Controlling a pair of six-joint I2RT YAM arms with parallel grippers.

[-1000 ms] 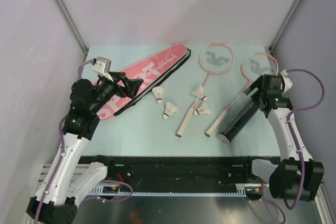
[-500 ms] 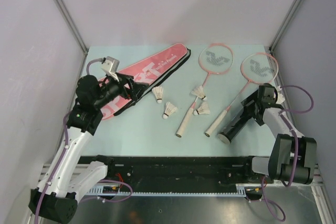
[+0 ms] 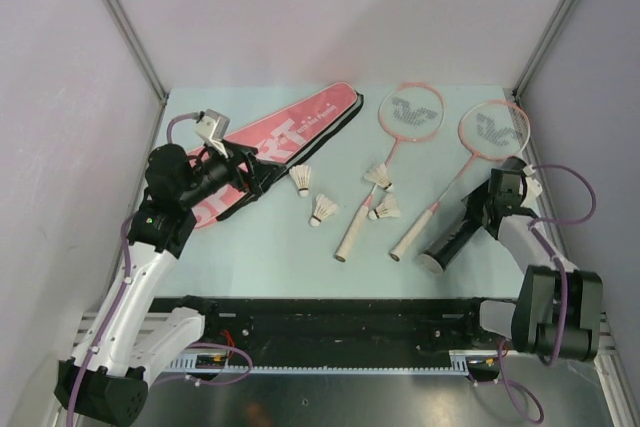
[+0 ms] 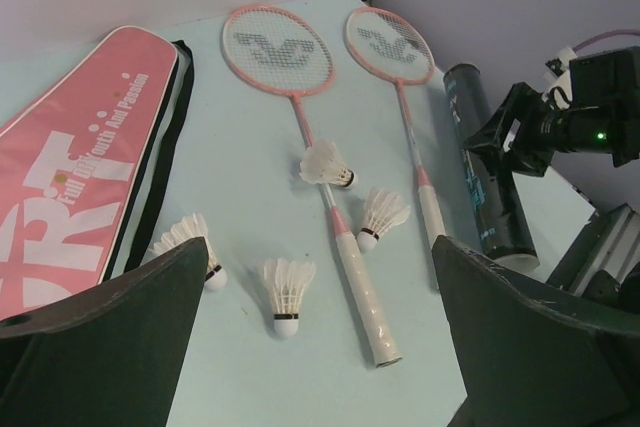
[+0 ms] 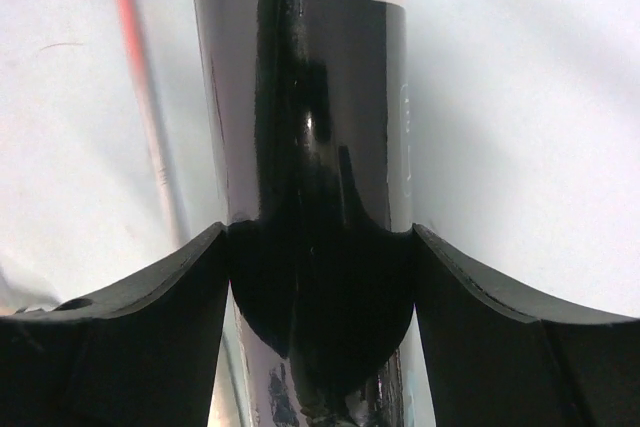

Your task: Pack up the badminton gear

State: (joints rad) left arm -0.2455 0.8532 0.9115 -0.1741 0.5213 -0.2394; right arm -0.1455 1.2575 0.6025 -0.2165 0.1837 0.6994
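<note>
The black tube (image 3: 455,232) lies at the table's right, and my right gripper (image 3: 487,209) is shut on it; in the right wrist view both fingers (image 5: 180,277) press the tube (image 5: 300,67) from either side. Two pink-rimmed rackets (image 3: 410,112) (image 3: 492,129) lie side by side at the back, handles toward me. Several white shuttlecocks (image 3: 322,209) are scattered at mid-table. The pink "SPORT" bag (image 3: 280,142) lies diagonally at the left. My left gripper (image 3: 262,172) hangs open over the bag's near edge, holding nothing; past it the left wrist view shows the shuttlecocks (image 4: 285,292) and the rackets (image 4: 278,50).
A black rail (image 3: 340,322) runs along the near edge of the pale blue table (image 3: 260,257). Grey walls and metal posts close in the left, right and back sides. The right arm's purple cable (image 3: 575,187) loops by the right wall.
My right gripper came down from above the tube and its fingers closed onto it. The left arm shifted slightly earlier and has since stayed put, still open.
</note>
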